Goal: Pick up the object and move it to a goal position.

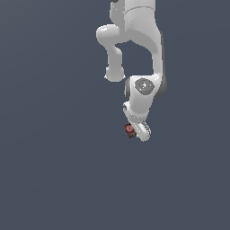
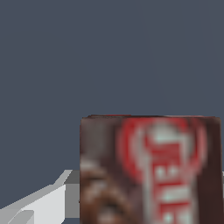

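- box (image 2: 148,170) fills most of the near part of the wrist view, very close to the lens, blurred; dark brown face, red oval ring, white band down the middle with red lettering, unreadable
- box top edge runs straight across that view, thin dark red strip showing along it
- one pale grey finger (image 2: 39,203) sits beside the box in the wrist view, its inner end meeting the box's side edge; the other finger shows only as a thin pale sliver at the view's right edge, beside the box
- gripper (image 1: 136,130) at the low end of the arm in the exterior view, white, rounded, tilted
- box (image 1: 130,130) in the exterior view is a tiny dark red and brown patch right against the gripper, on the exterior view's left of it, much smaller than the gripper
- claw state: looks clamped on the box, box sits at the fingers and nothing else is seen touching it; second contact not visible, fingertips too small to separate in the exterior view
- box faces the wrist camera flat on, printed side toward the lens
- arm (image 1: 143,92) hangs down from the top of the exterior view: big white wrist joint with a grey round cap just above the gripper, dark grey band on its side toward the exterior view's right
- higher up, a bent white link (image 1: 112,45) curves out to the exterior view's left, ends in a rounded stub
- background (image 1: 54,157) is flat slate blue-grey everywhere in both views, no edge or texture
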`<state>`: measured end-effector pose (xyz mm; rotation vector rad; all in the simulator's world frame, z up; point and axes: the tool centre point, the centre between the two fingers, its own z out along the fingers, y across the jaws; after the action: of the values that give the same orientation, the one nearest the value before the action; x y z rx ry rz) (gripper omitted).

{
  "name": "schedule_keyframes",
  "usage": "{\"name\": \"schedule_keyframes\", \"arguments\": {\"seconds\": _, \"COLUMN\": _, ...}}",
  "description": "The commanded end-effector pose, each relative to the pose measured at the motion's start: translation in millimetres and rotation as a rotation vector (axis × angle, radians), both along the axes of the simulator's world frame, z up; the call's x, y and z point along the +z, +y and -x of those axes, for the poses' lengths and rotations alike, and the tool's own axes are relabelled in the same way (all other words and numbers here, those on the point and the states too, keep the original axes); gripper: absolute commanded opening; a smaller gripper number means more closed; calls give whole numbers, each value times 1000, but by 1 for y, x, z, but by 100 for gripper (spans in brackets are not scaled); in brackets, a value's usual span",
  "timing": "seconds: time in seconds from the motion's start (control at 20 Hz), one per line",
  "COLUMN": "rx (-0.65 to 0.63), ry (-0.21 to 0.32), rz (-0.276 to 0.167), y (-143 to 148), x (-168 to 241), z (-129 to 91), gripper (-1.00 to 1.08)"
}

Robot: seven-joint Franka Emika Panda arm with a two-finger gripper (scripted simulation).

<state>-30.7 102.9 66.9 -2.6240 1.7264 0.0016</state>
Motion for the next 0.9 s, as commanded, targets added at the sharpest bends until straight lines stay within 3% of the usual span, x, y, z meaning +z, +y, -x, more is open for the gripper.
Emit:
{"name": "schedule_keyframes", "arguments": {"seconds": 0.0, "rx": 0, "ry": 0, "rz": -1, "y": 5, "x": 14, "z": 16, "gripper": -100}}
{"name": "schedule_keyframes", "arguments": {"seconds": 0.45, "rx": 1, "ry": 0, "rz": -1, "y": 24, "x": 62, "z": 72, "gripper": -100}}
{"name": "schedule_keyframes", "arguments": {"seconds": 0.85, "rx": 0, "ry": -1, "rz": 1, "y": 36, "x": 91, "z": 103, "gripper": -100}}
